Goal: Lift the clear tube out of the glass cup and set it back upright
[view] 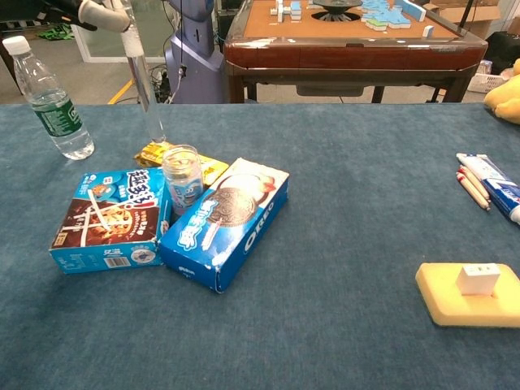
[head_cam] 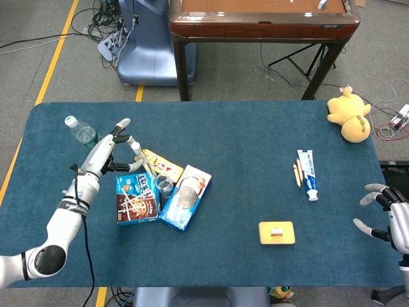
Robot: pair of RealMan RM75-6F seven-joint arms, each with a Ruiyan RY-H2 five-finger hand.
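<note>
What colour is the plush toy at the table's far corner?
Yellow. The plush toy shows best in the head view.

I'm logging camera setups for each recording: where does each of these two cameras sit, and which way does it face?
Head view: high above the near table edge, looking steeply down on the whole blue table; shows the left hand and arm holding the clear tube, and the right hand at the right edge.
Chest view: lower, but well above the tabletop, facing forward and down across the table toward the wooden table behind; only the left hand's fingers show, top left.
Both share: clear tube, glass cup, water bottle, Oreo box.
</note>
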